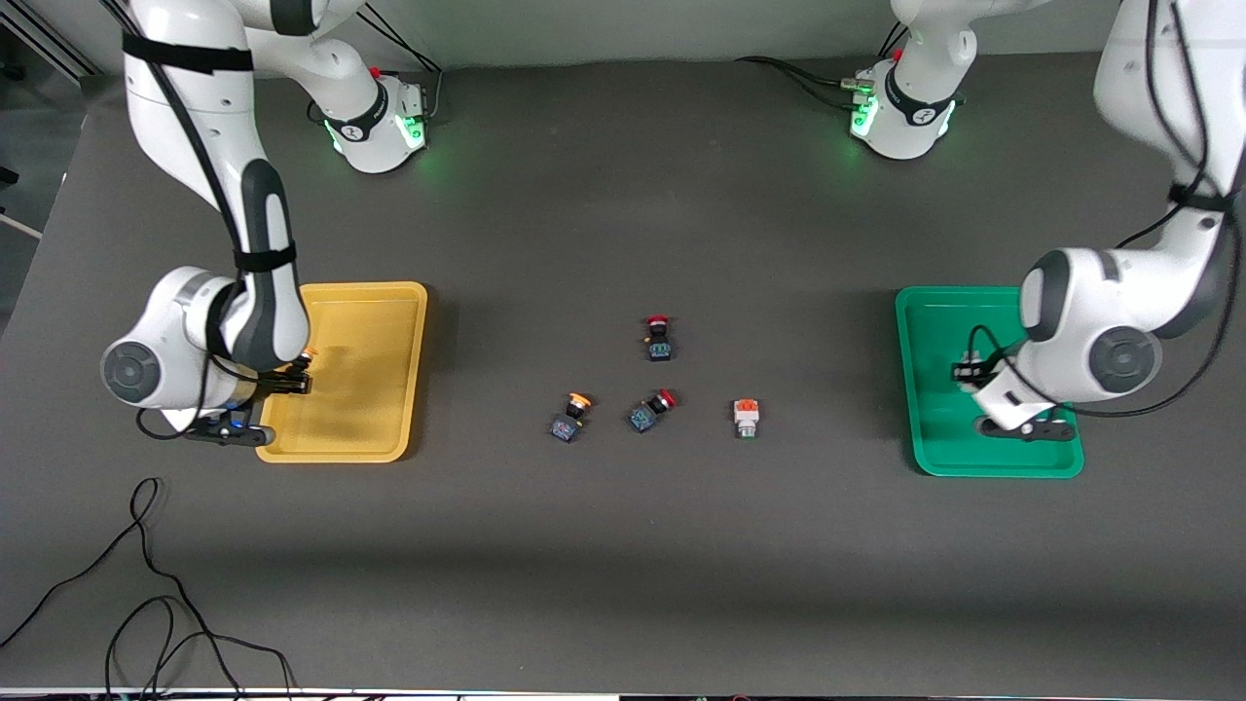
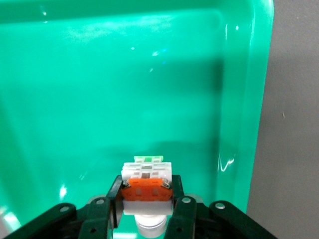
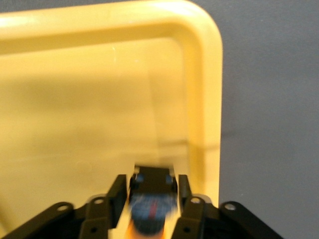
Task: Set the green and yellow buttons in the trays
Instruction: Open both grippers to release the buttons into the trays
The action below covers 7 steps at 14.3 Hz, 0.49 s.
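My left gripper (image 2: 146, 188) is shut on a white-grey button (image 2: 147, 172) with an orange patch and holds it low over the green tray (image 2: 99, 89). In the front view this gripper (image 1: 966, 372) is over the green tray (image 1: 925, 428). My right gripper (image 3: 151, 185) is letting go of a yellow-capped black-blue button (image 3: 152, 204) over a corner of the yellow tray (image 3: 75, 99). In the front view it (image 1: 292, 378) is over the yellow tray (image 1: 375, 428). A second yellow button (image 1: 571, 416) and a second white-grey button (image 1: 747, 418) lie mid-table.
Two red-capped black switches (image 1: 659, 338) (image 1: 651, 410) lie mid-table between the trays, close to the loose buttons. Black cables (image 1: 146, 584) trail on the table near the front camera at the right arm's end.
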### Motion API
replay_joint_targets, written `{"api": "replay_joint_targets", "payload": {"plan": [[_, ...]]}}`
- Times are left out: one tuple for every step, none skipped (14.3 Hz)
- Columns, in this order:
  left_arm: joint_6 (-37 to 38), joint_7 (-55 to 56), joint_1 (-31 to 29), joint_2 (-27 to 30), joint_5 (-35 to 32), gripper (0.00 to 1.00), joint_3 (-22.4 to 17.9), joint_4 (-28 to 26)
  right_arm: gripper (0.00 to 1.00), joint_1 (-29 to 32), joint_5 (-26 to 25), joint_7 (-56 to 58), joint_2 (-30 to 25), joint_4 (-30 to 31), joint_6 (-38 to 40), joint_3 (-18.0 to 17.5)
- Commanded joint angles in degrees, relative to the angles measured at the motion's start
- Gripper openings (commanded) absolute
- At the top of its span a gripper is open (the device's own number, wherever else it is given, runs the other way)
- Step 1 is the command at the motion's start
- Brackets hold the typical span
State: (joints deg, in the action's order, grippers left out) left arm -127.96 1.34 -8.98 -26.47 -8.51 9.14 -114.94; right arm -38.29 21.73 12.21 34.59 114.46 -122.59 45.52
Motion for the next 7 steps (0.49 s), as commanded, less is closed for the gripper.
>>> {"api": "replay_joint_targets", "payload": {"plan": [[-3.3,0.7,0.5,-2.0,-1.2,0.17,0.2,0.1,1.0,0.0,1.2,1.9,-4.5,-2.1,4.5,0.7],[-3.3,0.5,0.4,-2.1,-1.2,0.37,0.2,0.2,1.0,0.0,0.9,1.3,-5.7,-4.6,8.0,0.9],[-2.7,0.0,0.4,-2.1,-1.2,0.98,0.2,0.6,1.0,0.0,0.9,0.2,-6.2,-8.2,12.9,1.0],[-1.1,0.2,0.5,-1.2,-1.2,1.0,0.2,1.0,1.0,-0.1,0.8,-2.9,-6.1,-12.6,17.7,0.9],[2.4,0.2,0.6,-0.1,-1.2,1.0,0.3,2.3,1.0,-0.1,0.9,-7.5,-5.7,-17.1,21.7,0.4],[7.8,0.1,0.7,0.7,-1.2,1.0,0.5,5.4,1.0,-0.6,1.3,-12.2,-5.0,-21.6,25.0,-0.3],[14.0,0.4,1.1,1.3,-1.1,1.0,0.7,8.9,1.0,-1.3,1.8,-16.1,-4.5,-24.5,26.5,-1.6]]}}
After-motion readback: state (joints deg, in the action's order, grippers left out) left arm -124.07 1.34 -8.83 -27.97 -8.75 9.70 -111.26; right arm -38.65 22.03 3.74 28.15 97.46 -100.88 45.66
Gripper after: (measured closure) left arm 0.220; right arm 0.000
